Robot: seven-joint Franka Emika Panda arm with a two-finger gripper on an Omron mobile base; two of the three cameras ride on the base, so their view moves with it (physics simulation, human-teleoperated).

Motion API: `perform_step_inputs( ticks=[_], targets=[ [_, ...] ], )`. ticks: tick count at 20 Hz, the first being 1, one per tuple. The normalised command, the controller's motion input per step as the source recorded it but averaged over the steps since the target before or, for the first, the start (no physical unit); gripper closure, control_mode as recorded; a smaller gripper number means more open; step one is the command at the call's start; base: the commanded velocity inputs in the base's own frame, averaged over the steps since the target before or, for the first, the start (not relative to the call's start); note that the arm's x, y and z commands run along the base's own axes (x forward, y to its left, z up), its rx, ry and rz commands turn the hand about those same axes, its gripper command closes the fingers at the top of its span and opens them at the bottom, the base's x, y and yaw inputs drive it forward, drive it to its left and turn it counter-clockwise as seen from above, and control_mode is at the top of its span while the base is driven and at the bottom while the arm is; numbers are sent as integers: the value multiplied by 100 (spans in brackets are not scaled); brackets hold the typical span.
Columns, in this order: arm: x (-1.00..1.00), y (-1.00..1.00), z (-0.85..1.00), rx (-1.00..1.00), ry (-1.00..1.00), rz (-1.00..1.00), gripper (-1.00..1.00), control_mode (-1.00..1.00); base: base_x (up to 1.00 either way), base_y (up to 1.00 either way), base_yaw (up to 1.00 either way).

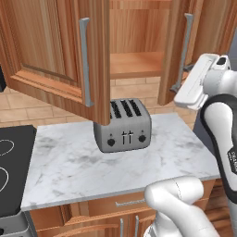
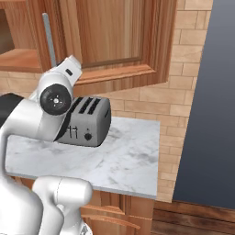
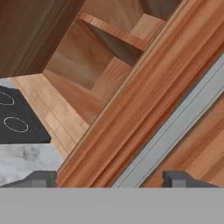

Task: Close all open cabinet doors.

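Rendered kitchen: tan brick backsplash, white marble counter (image 1: 69, 171) under a reddish-brown wooden wall cabinet standing open, its shelf interior (image 1: 136, 62) exposed.

Left reddish-brown framed cabinet door (image 1: 55, 51) swung wide toward the camera, its long silver bar handle (image 1: 84, 62) near the free edge. Right reddish-brown framed cabinet door (image 1: 183, 51) also open, with its own silver bar handle (image 1: 185, 48). Both remain to be closed.

White arm's two-finger gripper (image 3: 111, 179) is up at the right door. In the hand view the dark fingertips (image 3: 41, 178) stand wide apart, nothing between them; door frame and handle lie just ahead, between the tips. Contact: cannot tell.

Grey four-slot toaster (image 1: 122, 125) sits on the counter below; black cooktop (image 1: 11, 162) at far left.

Judgement: step in hand is shutting the right door. Best pushed on the flat frame near the handle side, far from the hinge, following the door's arc. Watch for tips snagging the bar.
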Motion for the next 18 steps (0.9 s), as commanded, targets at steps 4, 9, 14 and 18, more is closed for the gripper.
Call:
perform_step_inputs(
  ticks=[4,9,14,18],
  targets=[
    [55,28,-24,0,4,5,-100,-100,0,0,0],
    [58,32,-32,0,1,3,-100,-100,0,0,0],
    [57,36,-34,0,0,0,-100,-100,0,0,0],
    [53,31,-32,-1,0,0,-100,-100,0,0,0]
  ],
)
